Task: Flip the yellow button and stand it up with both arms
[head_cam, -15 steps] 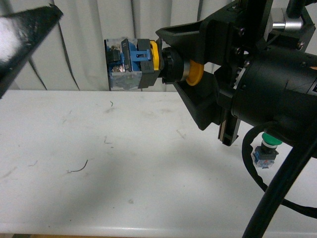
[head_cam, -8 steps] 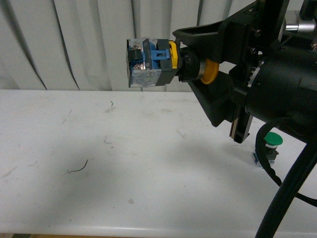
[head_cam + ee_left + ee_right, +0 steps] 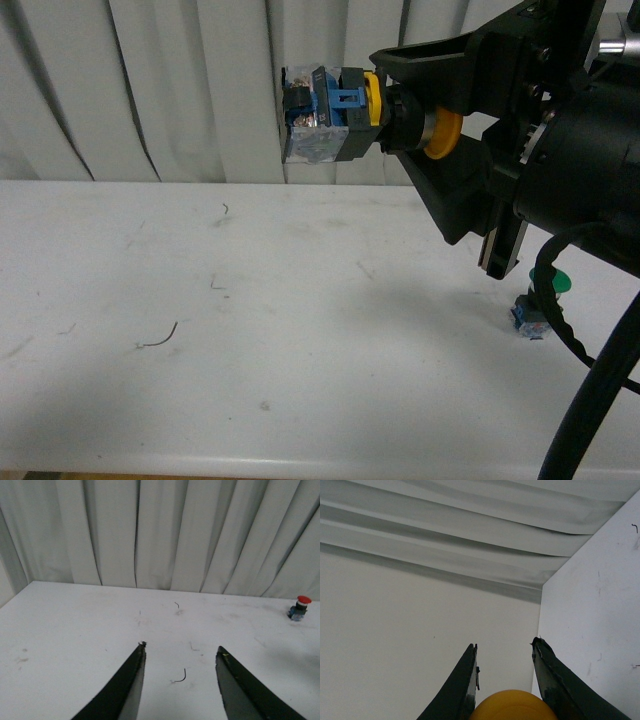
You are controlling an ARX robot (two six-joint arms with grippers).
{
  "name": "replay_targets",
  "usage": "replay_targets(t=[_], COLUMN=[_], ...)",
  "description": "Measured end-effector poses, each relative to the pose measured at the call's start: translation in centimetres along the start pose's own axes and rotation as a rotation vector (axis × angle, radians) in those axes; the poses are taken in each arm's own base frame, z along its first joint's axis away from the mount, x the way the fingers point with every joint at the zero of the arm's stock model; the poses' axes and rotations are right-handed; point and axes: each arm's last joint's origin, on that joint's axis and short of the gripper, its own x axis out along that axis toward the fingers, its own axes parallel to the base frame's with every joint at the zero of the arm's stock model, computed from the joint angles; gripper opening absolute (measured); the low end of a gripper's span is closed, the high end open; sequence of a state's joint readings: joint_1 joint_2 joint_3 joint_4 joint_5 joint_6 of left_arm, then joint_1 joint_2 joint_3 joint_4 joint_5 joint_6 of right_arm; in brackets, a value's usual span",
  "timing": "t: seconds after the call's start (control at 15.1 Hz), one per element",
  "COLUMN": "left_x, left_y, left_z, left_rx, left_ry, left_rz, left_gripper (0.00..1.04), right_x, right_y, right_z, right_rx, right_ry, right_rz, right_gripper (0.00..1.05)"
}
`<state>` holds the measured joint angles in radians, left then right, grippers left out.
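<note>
Your left gripper point(image 3: 182, 652) half open, empty, yellow button point(image 3: 335, 115) held sideways aloft at 12 o'clock, block markings too small to read, your right gripper point(image 3: 395, 110) clamped on its cap end, green button point(image 3: 528, 320) at 4 o'clock half hidden by cable point(image 3: 570, 330).

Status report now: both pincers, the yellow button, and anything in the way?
Left pincer open, empty, above table. Right pincer shut on yellow button, airborne, axis sideways, not yet stood. Green button on table below right arm.

No writing, label or number is legible anywhere. Any marking on the yellow button point(image 3: 335, 110) is too blurred.
</note>
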<state>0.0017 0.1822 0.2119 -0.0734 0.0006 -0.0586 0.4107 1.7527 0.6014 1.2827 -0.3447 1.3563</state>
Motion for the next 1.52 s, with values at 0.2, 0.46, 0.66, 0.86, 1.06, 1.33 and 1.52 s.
replay_targets(t=[0.2,0.46,0.66,0.86,1.06,1.33,1.52], left_x=[-0.4,-0.1,-0.2,-0.1,-0.1,0.0,0.0], left_y=[0.0,0.1,0.1,0.2,0.2,0.3,0.3], left_z=[-0.1,-2.2,-2.7,-3.5,-3.9,-4.8,-4.9], left_rx=[0.035,0.043,0.043,0.043,0.043,0.043,0.044], left_ry=[-0.069,-0.025,-0.048,-0.039,-0.043,-0.049,-0.041], left_rz=[-0.004,-0.001,-0.002,-0.001,-0.002,-0.001,-0.002], left_gripper=[0.18,0.02,0.02,0.02,0.02,0.02,0.05], right_x=[-0.1,-0.1,-0.1,-0.1,-0.1,-0.1,-0.1], right_y=[0.1,0.2,0.2,0.2,0.2,0.2,0.2], right_z=[0.2,0.4,0.4,0.4,0.4,0.4,0.4], right_rx=[-0.002,-0.009,-0.012,-0.012,-0.012,-0.012,-0.037], right_ry=[-0.005,-0.005,-0.003,-0.003,-0.003,-0.004,-0.018], right_rz=[0.002,0.007,0.008,0.009,0.009,0.008,0.004], right_gripper=[0.32,0.32,0.32,0.32,0.32,0.32,0.32])
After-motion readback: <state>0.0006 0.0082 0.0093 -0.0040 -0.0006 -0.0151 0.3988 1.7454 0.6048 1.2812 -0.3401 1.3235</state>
